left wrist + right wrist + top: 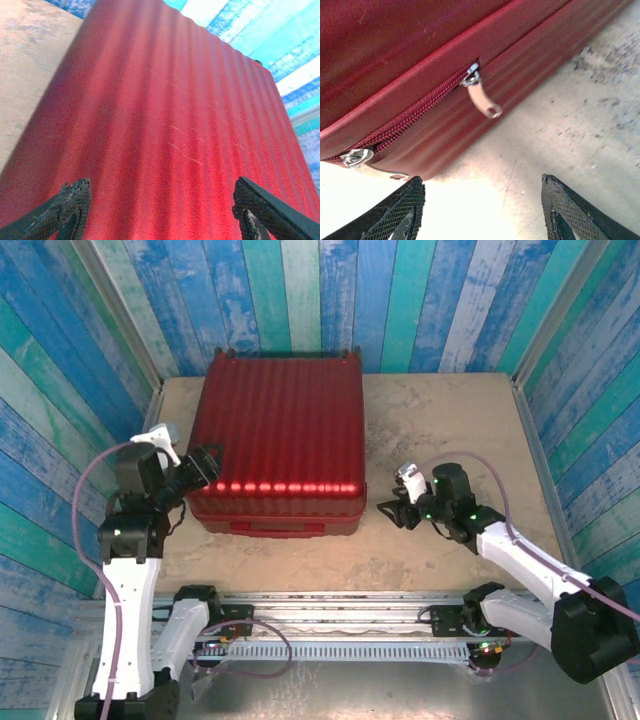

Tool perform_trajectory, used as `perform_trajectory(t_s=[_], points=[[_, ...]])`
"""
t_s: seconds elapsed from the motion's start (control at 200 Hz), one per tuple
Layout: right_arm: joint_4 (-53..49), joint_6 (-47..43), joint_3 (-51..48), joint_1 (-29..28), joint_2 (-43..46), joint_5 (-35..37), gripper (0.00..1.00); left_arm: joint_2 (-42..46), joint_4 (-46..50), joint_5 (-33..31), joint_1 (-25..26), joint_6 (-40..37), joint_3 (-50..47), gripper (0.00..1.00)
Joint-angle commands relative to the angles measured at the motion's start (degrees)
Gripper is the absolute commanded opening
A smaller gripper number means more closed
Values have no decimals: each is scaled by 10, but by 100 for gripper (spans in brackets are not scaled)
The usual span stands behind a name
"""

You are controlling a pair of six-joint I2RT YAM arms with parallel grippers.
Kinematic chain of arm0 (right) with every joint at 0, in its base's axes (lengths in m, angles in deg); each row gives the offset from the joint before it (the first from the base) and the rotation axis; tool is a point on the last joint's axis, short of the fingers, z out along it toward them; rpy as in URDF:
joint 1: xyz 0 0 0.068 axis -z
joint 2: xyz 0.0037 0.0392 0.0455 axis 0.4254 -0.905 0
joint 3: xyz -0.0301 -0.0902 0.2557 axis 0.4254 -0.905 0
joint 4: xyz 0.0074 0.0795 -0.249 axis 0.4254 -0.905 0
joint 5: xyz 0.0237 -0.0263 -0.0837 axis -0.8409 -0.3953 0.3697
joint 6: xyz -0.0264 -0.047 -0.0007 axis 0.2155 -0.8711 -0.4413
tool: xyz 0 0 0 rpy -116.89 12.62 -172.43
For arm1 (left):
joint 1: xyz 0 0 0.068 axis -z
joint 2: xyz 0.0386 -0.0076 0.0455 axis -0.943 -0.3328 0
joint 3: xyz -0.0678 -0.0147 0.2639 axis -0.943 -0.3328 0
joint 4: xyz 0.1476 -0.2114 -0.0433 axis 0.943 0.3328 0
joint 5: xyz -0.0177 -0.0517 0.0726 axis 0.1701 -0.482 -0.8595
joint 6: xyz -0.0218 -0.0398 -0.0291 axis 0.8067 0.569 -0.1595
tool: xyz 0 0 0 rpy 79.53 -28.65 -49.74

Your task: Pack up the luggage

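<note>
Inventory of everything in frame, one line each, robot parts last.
luggage: 1, dark red, ribbed shell, lying flat and closed, rear left-centre of the table
zipper pulls: 2, pale metal, on the luggage's side seam, in front of the right gripper
table: 1, beige, under the luggage
walls: blue and teal planks, on three sides
mounting rail: 1, silver, near edge, between the arm bases
left gripper: 1, black, open, at the luggage's near left corner
right gripper: 1, black, open, beside the luggage's near right corner, holding nothing
</note>
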Motion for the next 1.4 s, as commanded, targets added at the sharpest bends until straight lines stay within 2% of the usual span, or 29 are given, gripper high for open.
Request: perform_trajectory(t_s=[0.0,0.105,0.225,0.265,0.421,0.531,0.661,0.861,1.397], points=[[75,-72,-2,20,14,-65,65,-18,20,43,15,-20,27,77],[74,-102,12,72,-17,-136,65,-56,18,15,65,-25,48,77],[52,-165,48,131,-71,-260,66,-123,23,-63,162,-43,89,78],[27,-180,71,139,-94,-280,67,-148,23,-78,184,-48,102,79],[-84,-272,144,139,-171,-351,68,-230,6,-69,196,-55,124,81],[-198,-370,202,128,-216,-351,67,-304,27,-75,197,-74,156,81],[-247,-415,240,116,-261,-339,69,-358,47,-114,196,-93,181,82],[-320,-473,282,80,-334,-304,69,-390,31,-119,196,-98,174,83],[-266,-474,288,79,-360,-282,66,-412,10,-120,196,-102,124,82]])
